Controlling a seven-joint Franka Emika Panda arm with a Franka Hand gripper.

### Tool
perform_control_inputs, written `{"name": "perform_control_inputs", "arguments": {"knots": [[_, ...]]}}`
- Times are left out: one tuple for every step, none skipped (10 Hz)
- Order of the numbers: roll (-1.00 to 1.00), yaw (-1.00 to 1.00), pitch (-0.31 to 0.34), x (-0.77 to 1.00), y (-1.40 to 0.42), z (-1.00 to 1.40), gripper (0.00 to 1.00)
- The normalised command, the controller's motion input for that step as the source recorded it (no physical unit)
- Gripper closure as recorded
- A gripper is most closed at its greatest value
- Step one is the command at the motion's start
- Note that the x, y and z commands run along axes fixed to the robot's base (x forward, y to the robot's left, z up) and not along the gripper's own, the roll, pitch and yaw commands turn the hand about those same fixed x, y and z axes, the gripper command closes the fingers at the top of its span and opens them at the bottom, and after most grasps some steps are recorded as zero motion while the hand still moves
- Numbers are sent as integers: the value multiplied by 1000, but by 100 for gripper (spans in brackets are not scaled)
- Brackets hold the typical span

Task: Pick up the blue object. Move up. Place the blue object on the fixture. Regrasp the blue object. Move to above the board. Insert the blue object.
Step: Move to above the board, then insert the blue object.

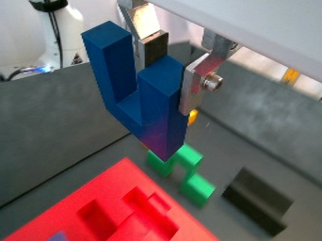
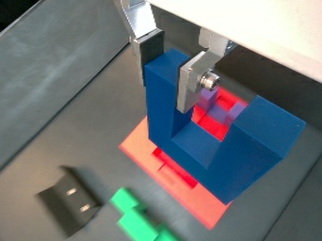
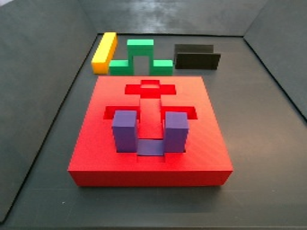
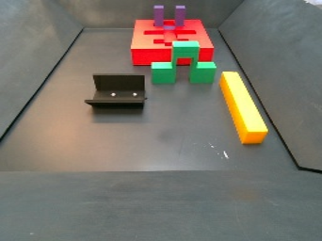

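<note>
Gripper (image 1: 170,68) and blue object (image 1: 126,80) show only in the wrist views. Both side views are framed below them, so height above the floor can't be read. The jaws are clamped on the blue object. One silver finger (image 1: 201,80) is pressed flat on a prong, and the opposite dark pad (image 1: 152,44) is half hidden behind the block. In both wrist views the gripper body is cut off by the frame edge. The blue object hangs in the air, clear of everything, with the board (image 1: 88,202), green block (image 1: 189,174) and fixture (image 1: 258,200) under it. Its low tip reads purple in a wrist view; can't tell if that's shading or something behind it. In a wrist view the gripper (image 2: 172,64) holds the blue object (image 2: 227,141) over the board (image 2: 145,141). The purple block (image 2: 224,113) peeks through the gap between the prongs, and the fixture (image 2: 70,200) and green block (image 2: 138,216) sit at the frame edge, the green one cropped. A side view gives the full layout: the board (image 3: 96,153) is near, with the purple block (image 3: 126,135) seated in it prongs up. On the floor behind it the yellow bar (image 3: 104,52), green block (image 3: 144,49) and fixture (image 3: 197,58) run in a far row, left to right. The opposite side view flips this. There the fixture (image 4: 116,91) is left, the yellow bar (image 4: 242,105) is right, and the green block (image 4: 185,56) is against the board (image 4: 145,38). The purple block (image 4: 160,13) is near the top of the frame. Count: one each of blue, purple, green, yellow bar, fixture, board.
</note>
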Motion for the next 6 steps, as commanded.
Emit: {"name": "perform_control_inputs", "arguments": {"knots": [[-1000, -16, 4, -75, 20, 7, 100], [-728, -10, -25, -75, 30, 4, 100], [-508, -7, -41, -67, 31, -1, 100], [-330, -5, -44, -58, 17, 3, 100], [-4, 0, -1, 0, 0, -69, 100], [6, -26, -57, 340, 6, -491, 100]]}}
